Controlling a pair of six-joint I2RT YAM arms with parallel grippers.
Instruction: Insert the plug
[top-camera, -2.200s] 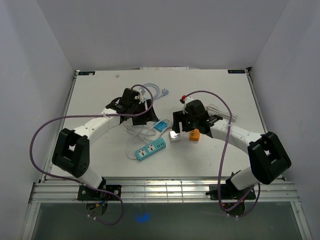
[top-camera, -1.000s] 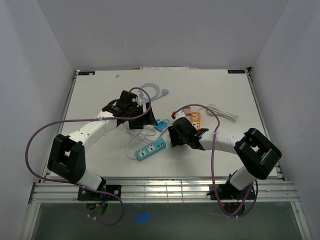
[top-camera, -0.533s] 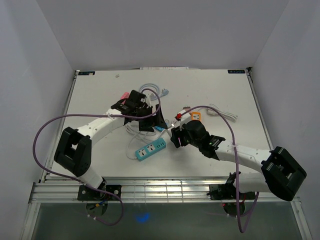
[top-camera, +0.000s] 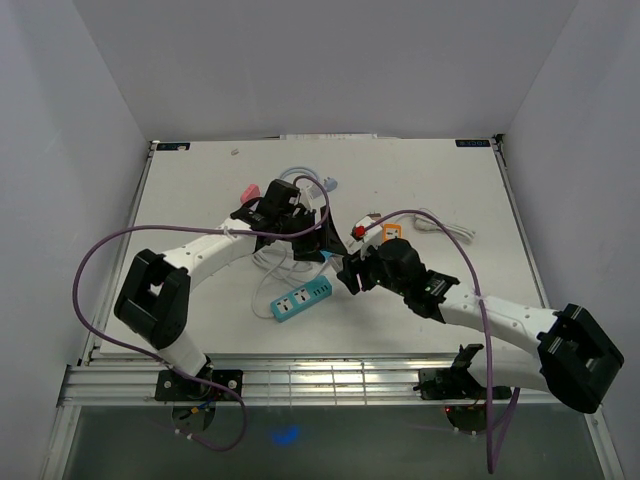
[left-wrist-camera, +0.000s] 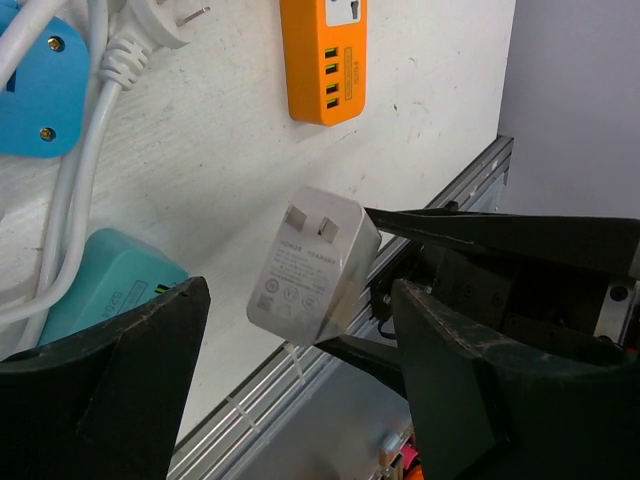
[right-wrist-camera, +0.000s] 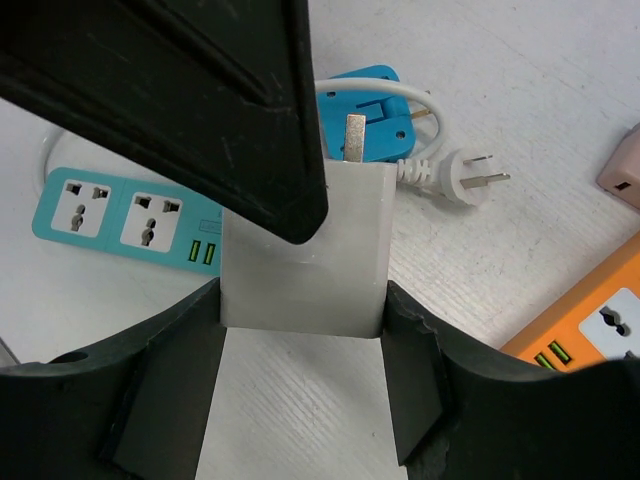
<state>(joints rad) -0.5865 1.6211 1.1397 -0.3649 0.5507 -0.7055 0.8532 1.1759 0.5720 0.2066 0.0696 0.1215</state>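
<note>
My right gripper (right-wrist-camera: 303, 300) is shut on a white plug adapter (right-wrist-camera: 305, 240), prongs pointing away from the wrist, held well above the table. The adapter also shows in the left wrist view (left-wrist-camera: 315, 265), gripped by the right gripper's thin black fingers (left-wrist-camera: 450, 225). My left gripper (left-wrist-camera: 298, 330) is open, its fingers either side of the adapter without touching it. In the top view the left gripper (top-camera: 312, 238) and right gripper (top-camera: 347, 272) nearly meet at mid-table. A teal power strip (top-camera: 300, 298) lies just near-left of them and shows in the right wrist view (right-wrist-camera: 130, 215).
An orange power strip (top-camera: 390, 232) lies behind the right gripper. A blue plug (right-wrist-camera: 365, 115) and a white plug (right-wrist-camera: 465, 180) on white cable (top-camera: 300, 180) lie by the left gripper. A pink object (top-camera: 248, 192) sits left of it.
My right gripper has moved left and toward the teal strip with the white adapter in it. My left gripper has moved right until it faces the right gripper.
</note>
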